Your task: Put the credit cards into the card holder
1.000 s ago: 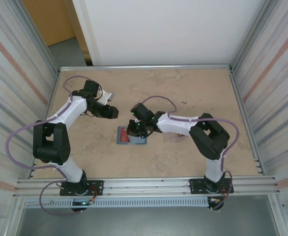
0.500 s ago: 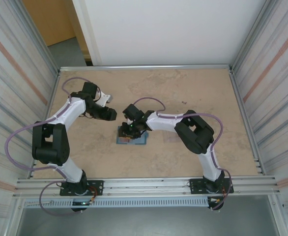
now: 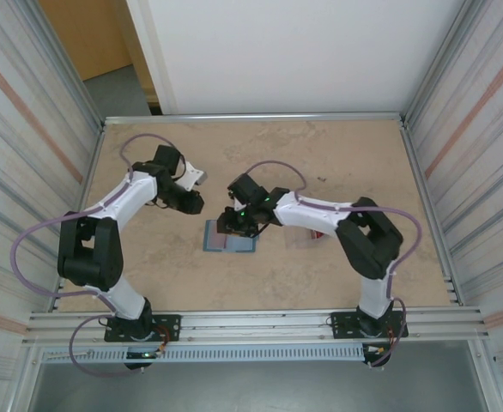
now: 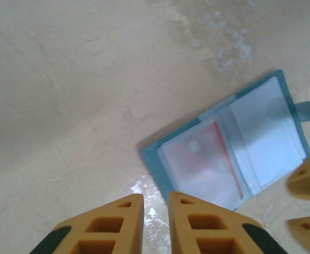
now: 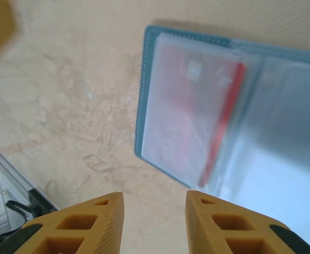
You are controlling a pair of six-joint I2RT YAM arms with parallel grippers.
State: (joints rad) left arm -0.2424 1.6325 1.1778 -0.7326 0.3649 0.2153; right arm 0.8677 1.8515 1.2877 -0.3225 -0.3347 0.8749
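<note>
The teal card holder (image 3: 231,238) lies open and flat on the table, its tab (image 4: 307,112) at the far end. One red credit card (image 5: 197,114) sits under the clear sleeve of one page (image 4: 197,165). My right gripper (image 5: 155,222) hovers just off the holder's edge (image 3: 231,223), open, with bare table between its fingers. My left gripper (image 4: 156,222) hangs above the holder's near corner (image 3: 195,203). Its jaws stand a narrow gap apart and hold nothing. The right fingertips (image 4: 306,181) poke in at the left wrist view's right edge.
Another red card (image 3: 318,233) lies on the table just under the right forearm, beside a faint clear case (image 3: 296,240). Metal rails (image 3: 251,117) fence the table, with corrugated walls on both sides. Bare tabletop (image 3: 337,163) stretches behind the arms.
My right gripper has opened and drawn back slightly from the holder, with the card left in the sleeve. My left jaws have closed most of the way, and that gripper has shifted slightly right.
</note>
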